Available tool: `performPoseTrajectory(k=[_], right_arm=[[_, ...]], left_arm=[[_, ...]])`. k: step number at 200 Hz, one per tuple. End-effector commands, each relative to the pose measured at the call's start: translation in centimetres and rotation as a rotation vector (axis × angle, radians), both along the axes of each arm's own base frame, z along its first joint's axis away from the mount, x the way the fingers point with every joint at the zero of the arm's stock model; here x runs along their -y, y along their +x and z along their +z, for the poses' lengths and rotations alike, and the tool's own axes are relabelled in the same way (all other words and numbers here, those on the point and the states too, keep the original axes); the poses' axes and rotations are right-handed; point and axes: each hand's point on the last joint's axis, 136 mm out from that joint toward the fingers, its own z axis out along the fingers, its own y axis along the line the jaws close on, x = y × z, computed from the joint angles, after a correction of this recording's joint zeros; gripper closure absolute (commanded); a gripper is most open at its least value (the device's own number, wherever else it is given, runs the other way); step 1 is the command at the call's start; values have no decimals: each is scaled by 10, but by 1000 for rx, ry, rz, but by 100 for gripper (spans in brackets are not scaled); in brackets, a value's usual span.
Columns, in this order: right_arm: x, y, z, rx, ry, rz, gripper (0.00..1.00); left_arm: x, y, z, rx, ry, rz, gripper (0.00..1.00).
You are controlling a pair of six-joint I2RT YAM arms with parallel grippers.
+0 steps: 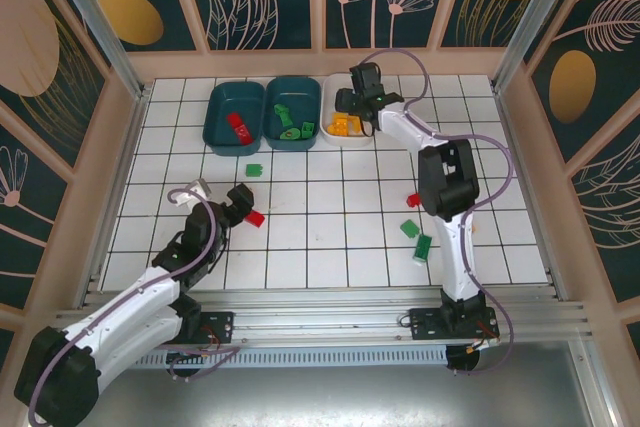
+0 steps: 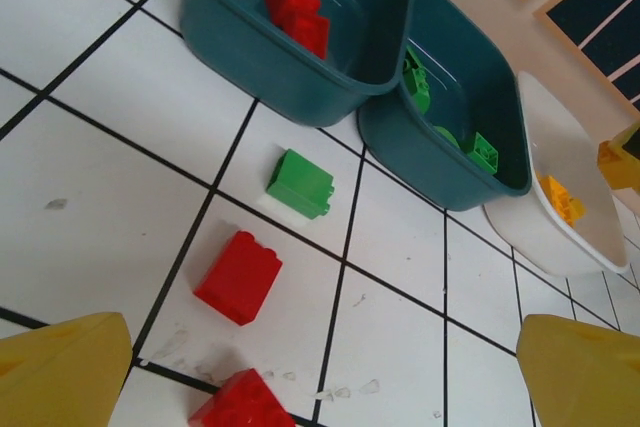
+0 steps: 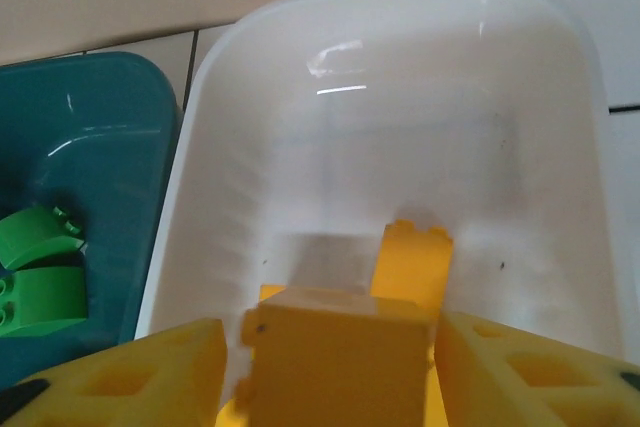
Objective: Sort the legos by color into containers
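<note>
My left gripper (image 2: 325, 377) (image 1: 240, 199) hangs open low over the tiles. A red lego (image 2: 238, 277) lies ahead of it, and a second red lego (image 2: 240, 402) lies between its fingers near the left one. A green lego (image 2: 300, 183) lies farther on. My right gripper (image 3: 330, 367) (image 1: 362, 112) is over the white container (image 3: 400, 77). A blurred yellow lego (image 3: 340, 357) sits loose between its open fingers, with a gap on the left side. Another yellow lego (image 3: 415, 262) lies in that container. The left teal container (image 1: 212, 117) holds red legos (image 2: 296, 5). The middle teal one (image 1: 272, 112) holds green legos (image 3: 40, 277).
On the right of the floor lie a red lego (image 1: 412, 199) and two green legos (image 1: 409, 229), (image 1: 422, 247), close to the right arm's lower links. Walls enclose the tiled floor.
</note>
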Motion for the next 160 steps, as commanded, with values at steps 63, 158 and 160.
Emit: performPoseTrajectory(k=[63,158,160], right_arm=[[69,-97,67,129,-29,-185,37],[174,-246,-47,-184,-56,-502,31],[174,-247,-50,-189,-55,-505,31]], left_arm=[[42,15,4,3,-92,-159,1],[197,16,1,-28,-298,-780,13],[197,16,1,-27,-297,-774,13]])
